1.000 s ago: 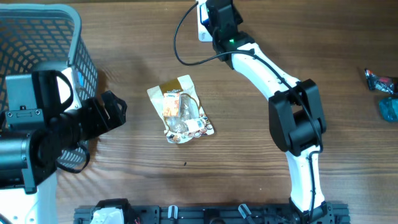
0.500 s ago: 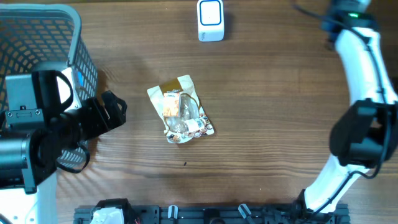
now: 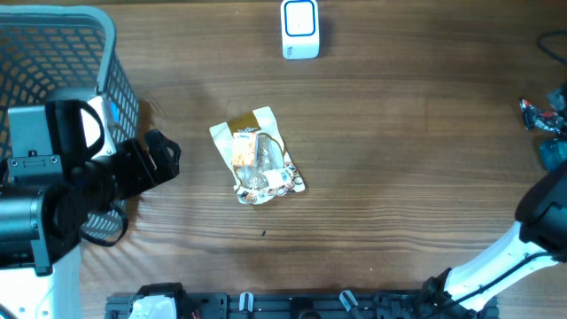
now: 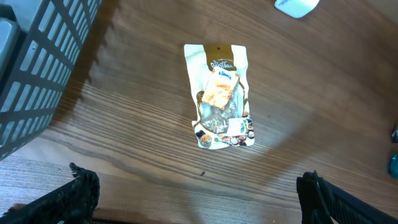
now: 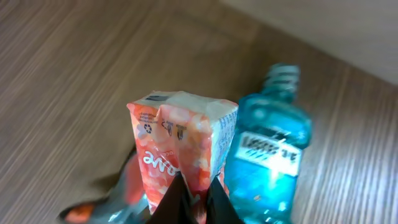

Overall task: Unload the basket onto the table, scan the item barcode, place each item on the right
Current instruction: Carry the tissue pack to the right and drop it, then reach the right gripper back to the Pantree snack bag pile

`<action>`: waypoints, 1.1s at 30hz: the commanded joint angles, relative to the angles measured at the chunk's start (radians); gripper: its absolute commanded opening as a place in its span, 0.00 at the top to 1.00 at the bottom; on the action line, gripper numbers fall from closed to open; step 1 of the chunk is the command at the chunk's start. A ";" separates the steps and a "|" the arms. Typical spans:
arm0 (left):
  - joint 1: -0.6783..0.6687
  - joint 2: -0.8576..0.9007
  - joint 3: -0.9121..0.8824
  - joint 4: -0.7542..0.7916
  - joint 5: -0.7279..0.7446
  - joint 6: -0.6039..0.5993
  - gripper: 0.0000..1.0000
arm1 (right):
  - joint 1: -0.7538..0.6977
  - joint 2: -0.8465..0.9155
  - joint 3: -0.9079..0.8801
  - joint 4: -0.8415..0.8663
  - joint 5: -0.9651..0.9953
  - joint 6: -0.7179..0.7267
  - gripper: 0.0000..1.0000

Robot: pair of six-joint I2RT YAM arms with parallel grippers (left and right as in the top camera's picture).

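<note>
A clear snack bag (image 3: 257,158) with a tan header lies flat mid-table, also seen in the left wrist view (image 4: 221,93). The white scanner (image 3: 299,27) with a blue face sits at the far edge (image 4: 297,5). My left gripper (image 3: 164,155) hovers left of the bag, wide open and empty (image 4: 199,190). My right gripper (image 5: 198,180) is off the overhead frame to the right. Its jaws are nearly together against the lower edge of a pink tissue pack (image 5: 183,143); I cannot tell whether they pinch it.
A blue mouthwash bottle (image 5: 267,149) lies right beside the pink pack, and a dark red wrapper (image 3: 537,115) lies at the table's right edge. A grey mesh basket (image 3: 53,53) stands at the far left. The right arm (image 3: 540,213) crosses the lower right corner.
The right arm has swung from over the scanner to the right edge of the table, its gripper leaving the overhead view. The left arm and the snack bag have not moved.
</note>
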 commanded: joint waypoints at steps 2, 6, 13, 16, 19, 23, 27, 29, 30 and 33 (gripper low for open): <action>-0.005 0.003 0.009 0.003 -0.002 0.013 0.00 | -0.037 0.008 -0.005 0.021 -0.010 0.018 0.78; -0.005 0.003 0.009 0.003 -0.002 0.013 0.00 | -0.038 0.008 -0.005 0.033 -0.103 0.016 0.25; -0.005 0.003 0.009 0.003 -0.002 0.013 0.00 | -0.016 0.008 -0.024 0.023 -0.562 0.001 0.10; -0.005 0.003 0.009 0.003 -0.002 0.013 0.00 | 0.024 0.007 -0.024 0.002 -0.799 -0.023 0.10; -0.005 0.003 0.009 0.003 -0.002 0.013 0.00 | 0.111 0.001 -0.024 -0.002 -1.048 -0.119 0.10; -0.005 0.003 0.009 0.003 -0.002 0.013 0.00 | 0.239 -0.007 -0.024 -0.002 -1.227 -0.132 0.10; -0.005 0.003 0.009 0.003 -0.002 0.013 0.00 | 0.433 -0.006 -0.024 -0.021 -1.284 -0.138 0.05; -0.005 0.003 0.009 0.003 -0.002 0.013 0.00 | 0.521 -0.006 -0.024 -0.023 -1.282 -0.161 0.05; -0.005 0.003 0.009 0.003 -0.002 0.013 0.00 | 0.581 -0.006 -0.024 -0.028 -1.259 -0.157 0.05; -0.005 0.003 0.009 0.003 -0.002 0.013 0.00 | 0.747 -0.006 -0.024 -0.076 -1.227 -0.156 0.05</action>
